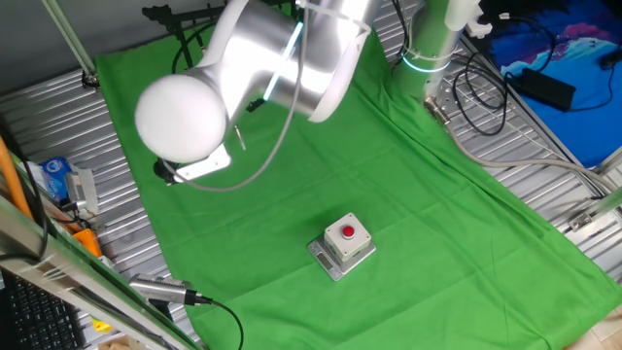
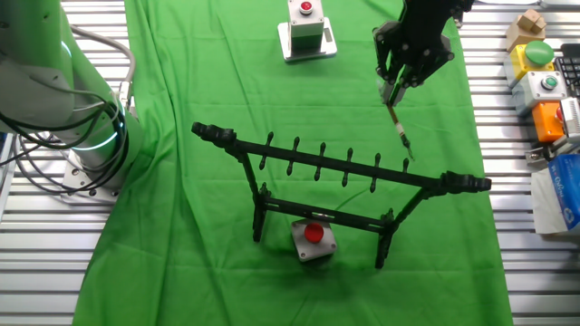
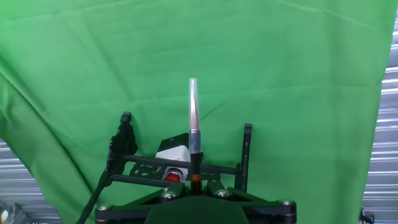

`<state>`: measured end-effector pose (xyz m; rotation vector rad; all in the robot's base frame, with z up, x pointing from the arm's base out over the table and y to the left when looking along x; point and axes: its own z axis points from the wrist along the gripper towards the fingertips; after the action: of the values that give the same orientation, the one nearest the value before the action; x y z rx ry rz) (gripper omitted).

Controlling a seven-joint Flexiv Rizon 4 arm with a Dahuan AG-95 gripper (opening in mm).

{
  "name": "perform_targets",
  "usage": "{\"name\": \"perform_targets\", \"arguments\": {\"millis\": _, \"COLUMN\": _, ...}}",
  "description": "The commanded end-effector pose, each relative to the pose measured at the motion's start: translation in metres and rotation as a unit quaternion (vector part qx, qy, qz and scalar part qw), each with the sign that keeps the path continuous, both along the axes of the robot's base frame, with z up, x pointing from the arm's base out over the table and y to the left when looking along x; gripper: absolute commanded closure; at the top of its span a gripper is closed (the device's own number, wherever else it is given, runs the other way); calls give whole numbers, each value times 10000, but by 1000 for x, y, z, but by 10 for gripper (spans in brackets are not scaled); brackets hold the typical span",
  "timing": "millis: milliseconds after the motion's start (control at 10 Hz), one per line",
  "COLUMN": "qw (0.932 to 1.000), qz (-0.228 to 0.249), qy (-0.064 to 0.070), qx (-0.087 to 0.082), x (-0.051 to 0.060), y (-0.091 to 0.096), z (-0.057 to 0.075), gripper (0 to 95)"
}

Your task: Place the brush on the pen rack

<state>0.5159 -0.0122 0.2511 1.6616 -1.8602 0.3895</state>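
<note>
In the other fixed view the black pen rack (image 2: pixel 344 170) stands mid-cloth, its pegged crossbar running from upper left to lower right. My gripper (image 2: pixel 395 89) hovers behind the rack's right end, shut on the brush (image 2: pixel 400 122). The brush hangs down at a slant, and its lower end comes close above the rightmost pegs. The hand view shows the brush (image 3: pixel 194 124) sticking straight out from between my gripper's (image 3: pixel 196 186) fingers, with the pen rack (image 3: pixel 247 149) below it. In one fixed view my arm hides the gripper, and only part of the pen rack (image 1: pixel 175 15) shows at the top.
A grey box with a red button (image 2: pixel 313 239) sits under the rack. Another red-button box (image 2: pixel 306 27) stands on the cloth, well in from its edges, also seen as a button box (image 1: pixel 345 243). Several button boxes (image 2: pixel 544 77) line the right side. A silver tool with a cable (image 1: pixel 160 290) lies off the cloth.
</note>
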Motion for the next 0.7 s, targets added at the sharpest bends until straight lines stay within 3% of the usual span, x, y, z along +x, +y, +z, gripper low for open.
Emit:
{"name": "perform_targets", "arguments": {"millis": 100, "qw": 10000, "qz": -15, "qy": 6, "qx": -2, "x": -2, "y": -1, "z": -1, "gripper": 950}}
{"name": "perform_targets", "arguments": {"millis": 700, "qw": 10000, "qz": -18, "qy": -83, "qx": -11, "x": -12, "y": -5, "z": -6, "gripper": 950}}
